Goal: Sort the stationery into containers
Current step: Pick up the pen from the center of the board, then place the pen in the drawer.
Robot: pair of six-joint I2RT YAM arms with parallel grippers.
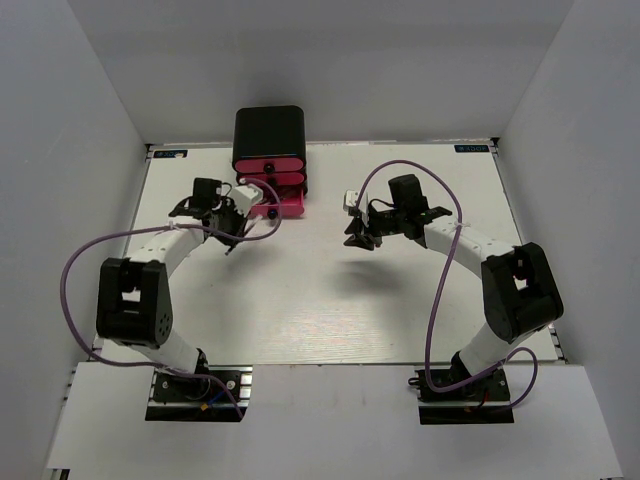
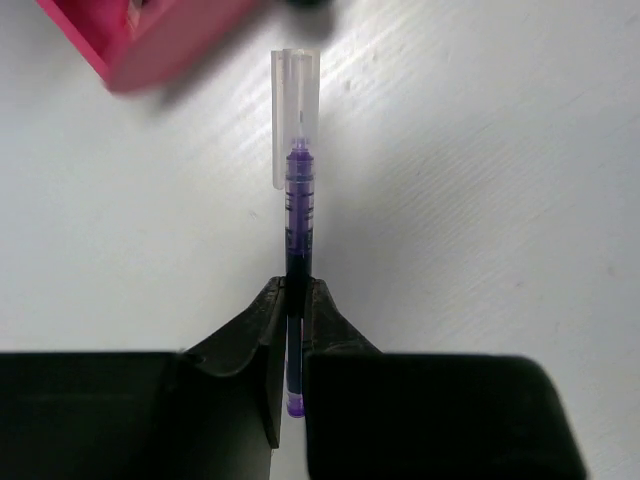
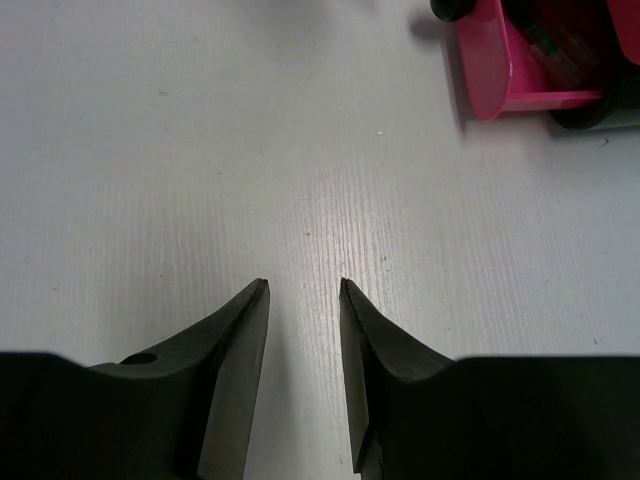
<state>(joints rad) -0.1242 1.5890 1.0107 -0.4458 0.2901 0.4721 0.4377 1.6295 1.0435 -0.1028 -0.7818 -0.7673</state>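
The purple-ink pen [image 2: 298, 200], clear cap on, is clamped between the closed left fingers [image 2: 250, 325] over the bench [image 2: 480, 200], its cap end just short of the pulled-out pink drawer [image 2: 160, 45]; the right fingers [image 3: 240, 330] stand parted and empty.

Work surface: white table [image 1: 330, 310], faint linear grain, enclosed on three sides by white panels [image 1: 60, 150]. Standing on it at the far edge, left of centre: one black box [image 1: 268, 128] housing stacked pink drawers [image 1: 270, 170]. The lowest drawer [image 1: 288, 207] projects forward over the tabletop.
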